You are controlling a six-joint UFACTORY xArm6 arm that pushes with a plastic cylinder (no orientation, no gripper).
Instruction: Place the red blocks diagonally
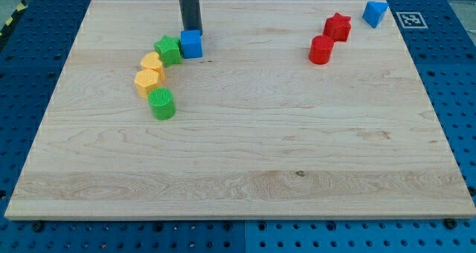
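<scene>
Rod with no pincer, my tip (pixel 192 31) touching blue cube (pixel 192 44), red star (pixel 338 26) diagonally touching red cylinder (pixel 321 50)

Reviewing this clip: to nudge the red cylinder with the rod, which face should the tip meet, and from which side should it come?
Probably the red cylinder's lower-left wall, approached from the view's bottom-left. The red star sits touching or nearly touching its upper right, so that side is blocked, while the board below is open. My tip is far left, behind the blue cube.
</scene>
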